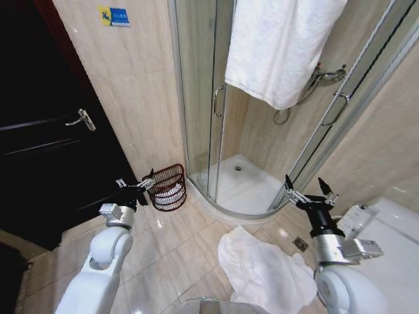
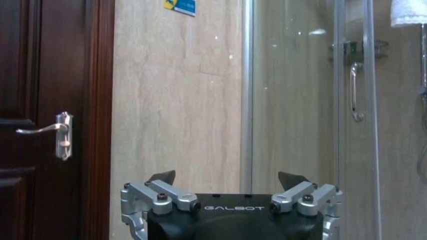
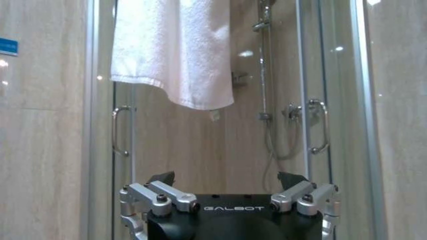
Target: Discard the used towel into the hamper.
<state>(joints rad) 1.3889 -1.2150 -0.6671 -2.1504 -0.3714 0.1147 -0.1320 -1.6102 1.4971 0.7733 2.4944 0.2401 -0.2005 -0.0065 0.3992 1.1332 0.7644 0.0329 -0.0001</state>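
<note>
On floor tiles, crumpled towel [image 1: 265, 271] ahead of me, hamper [image 1: 167, 188] beside shower enclosure [image 1: 216, 124], my left gripper [image 1: 135, 184] and right gripper [image 1: 308, 189] both spread wide, holding nothing.

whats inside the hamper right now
Through the hamper's openwork ribs something white shows low inside, perhaps cloth; its base is hidden. The crumpled white towel lies on the floor tiles, outside it.

Both hands [image 1: 136, 184] [image 1: 308, 188] raised, fingers spread.
</note>
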